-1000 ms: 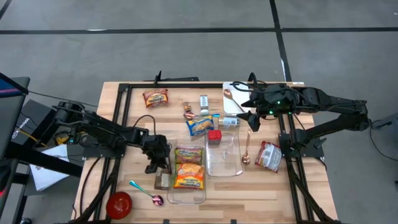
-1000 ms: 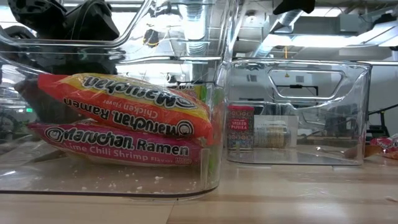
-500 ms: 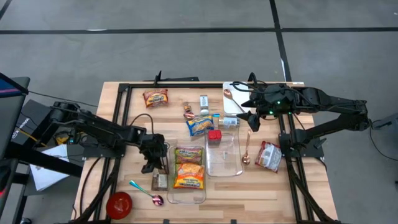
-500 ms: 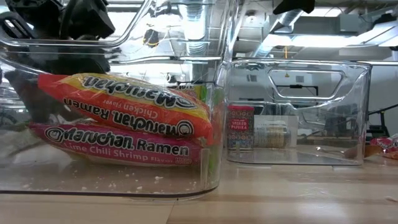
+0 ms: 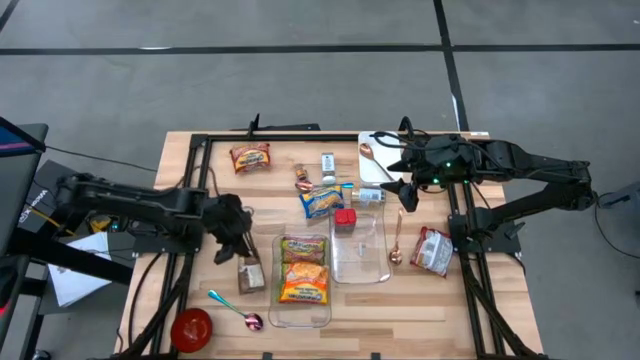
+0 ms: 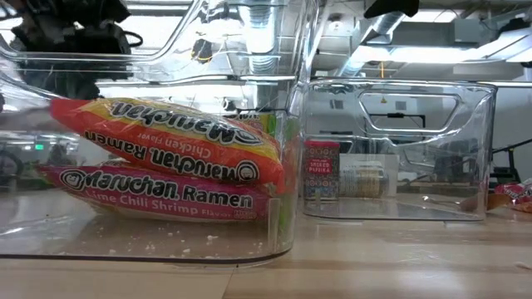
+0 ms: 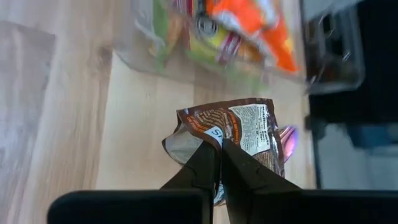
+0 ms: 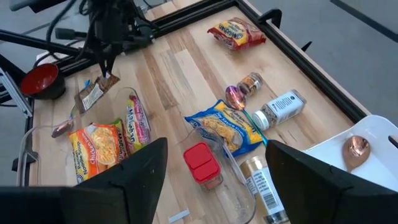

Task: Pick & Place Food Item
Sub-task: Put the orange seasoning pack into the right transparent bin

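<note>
A brown snack packet [image 7: 245,130] hangs from my left gripper [image 7: 219,149], which is shut on it just left of the clear bin [image 5: 300,312]; the high view shows the packet [image 5: 250,277] below that gripper [image 5: 242,256]. The bin holds three ramen packs [image 6: 166,158], one lying on another. The right wrist view shows the packet [image 8: 92,96] from afar. My right gripper [image 5: 405,192] hovers open over the far middle of the table, just beyond a second clear bin [image 5: 360,270], touching nothing. My left gripper pinches a crumpled edge of the brown packet [image 7: 210,138] between its two fingers. The fingers [image 7: 239,168] slant down at it from the table's left side. The packet hangs tilted below them; I cannot tell whether its lower end touches the table.
A red bowl [image 5: 191,328] and a spoon [image 5: 235,310] lie near the front left. Farther back are a blue noodle pack [image 5: 322,200], spice jars [image 5: 328,163], another packet [image 5: 250,157], a white tray [image 5: 378,160]. A copper spoon [image 5: 397,240] and a red packet [image 5: 433,250] lie at the right.
My left gripper has risen and pulled back toward the table's left edge, away from the ramen bin. The brown packet has come with it, its held edge lifted and the whole packet shifted left and a little toward the far edge.
</note>
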`<move>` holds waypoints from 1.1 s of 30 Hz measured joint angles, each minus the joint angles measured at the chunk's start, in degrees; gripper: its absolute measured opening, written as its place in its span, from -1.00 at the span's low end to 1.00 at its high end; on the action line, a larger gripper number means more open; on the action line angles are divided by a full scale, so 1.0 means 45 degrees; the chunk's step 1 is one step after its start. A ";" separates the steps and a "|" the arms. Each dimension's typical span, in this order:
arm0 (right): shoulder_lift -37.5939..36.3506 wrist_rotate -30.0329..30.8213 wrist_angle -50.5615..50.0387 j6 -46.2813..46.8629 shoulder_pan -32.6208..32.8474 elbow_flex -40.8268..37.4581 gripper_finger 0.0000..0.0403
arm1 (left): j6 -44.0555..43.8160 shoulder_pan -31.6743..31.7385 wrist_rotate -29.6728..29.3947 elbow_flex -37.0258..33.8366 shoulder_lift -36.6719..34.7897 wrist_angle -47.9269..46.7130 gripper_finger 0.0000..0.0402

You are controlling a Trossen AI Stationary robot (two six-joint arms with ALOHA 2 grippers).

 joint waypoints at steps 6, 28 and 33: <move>-0.0002 0.0000 0.0169 -0.0602 0.0000 0.0000 0.32 | -0.1669 0.0912 0.0547 0.0000 -0.1986 0.0237 -0.97; 0.0922 -0.1064 0.6661 -0.8704 0.0029 0.0010 0.32 | -1.0622 0.4101 0.0958 0.0015 -0.0722 1.1181 -0.97; 0.1688 -0.1353 0.6470 -1.0569 0.0273 0.0197 0.32 | -1.1930 0.4067 0.0946 0.0010 0.0476 1.1943 -0.97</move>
